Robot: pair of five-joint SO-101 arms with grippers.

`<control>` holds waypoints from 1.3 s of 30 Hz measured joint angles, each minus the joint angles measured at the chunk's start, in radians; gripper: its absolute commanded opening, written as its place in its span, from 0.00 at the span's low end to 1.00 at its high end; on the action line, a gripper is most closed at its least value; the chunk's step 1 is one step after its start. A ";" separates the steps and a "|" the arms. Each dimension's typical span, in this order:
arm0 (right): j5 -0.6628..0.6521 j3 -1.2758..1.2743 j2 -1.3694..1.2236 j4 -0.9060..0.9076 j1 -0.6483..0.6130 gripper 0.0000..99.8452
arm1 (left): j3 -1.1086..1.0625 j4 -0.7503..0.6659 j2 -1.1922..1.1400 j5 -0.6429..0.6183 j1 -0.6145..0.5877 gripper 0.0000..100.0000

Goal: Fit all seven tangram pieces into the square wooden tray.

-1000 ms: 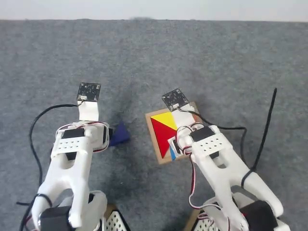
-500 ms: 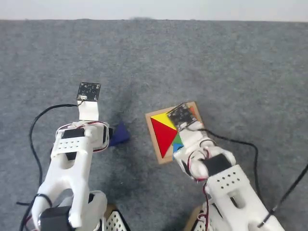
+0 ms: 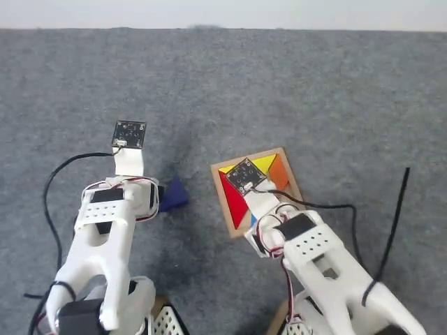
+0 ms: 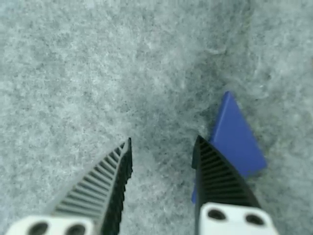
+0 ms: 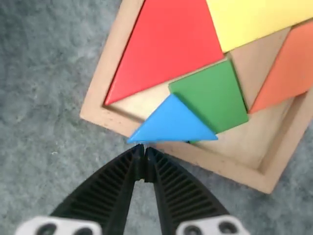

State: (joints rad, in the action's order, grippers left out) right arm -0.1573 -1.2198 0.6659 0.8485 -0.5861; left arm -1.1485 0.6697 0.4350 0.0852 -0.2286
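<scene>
Right wrist view shows the right gripper (image 5: pixel 145 151) pinched together, empty, just outside the wooden tray (image 5: pixel 96 105) — a light-blue triangle (image 5: pixel 172 126) lies at the near rim. The left gripper (image 4: pixel 163 146) hangs spread over the carpet (image 4: pixel 73 73) — a dark-blue triangle (image 4: pixel 235 132) lies beside one finger.

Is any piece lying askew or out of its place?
Yes. The light blue triangle sits askew, one corner riding over the rim of the wooden tray. A dark blue triangle lies outside on the carpet.

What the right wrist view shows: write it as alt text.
Shut right gripper points at a light blue triangle at the rim of the wooden tray, beside a green square; red triangle, yellow triangle and orange piece lie inside.
</scene>
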 measured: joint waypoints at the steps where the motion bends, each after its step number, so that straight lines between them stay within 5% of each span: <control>1: 0.000 0.005 -0.012 -0.008 0.000 0.01 | 0.000 0.000 0.000 0.000 0.000 0.20; 23: 0.025 0.094 -0.115 -0.055 -0.100 0.01 | 0.000 0.000 0.000 0.000 0.026 0.20; 31: 0.025 0.043 0.163 0.018 0.071 0.01 | 0.000 0.000 0.000 0.000 0.026 0.20; 39: 0.025 0.031 0.103 0.011 0.135 0.01 | 0.000 0.000 0.000 0.000 0.026 0.20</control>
State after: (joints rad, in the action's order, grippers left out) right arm -0.1327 -1.1891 0.7687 0.8592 -0.4511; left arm -1.1485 0.6697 0.4350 0.0852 -0.2025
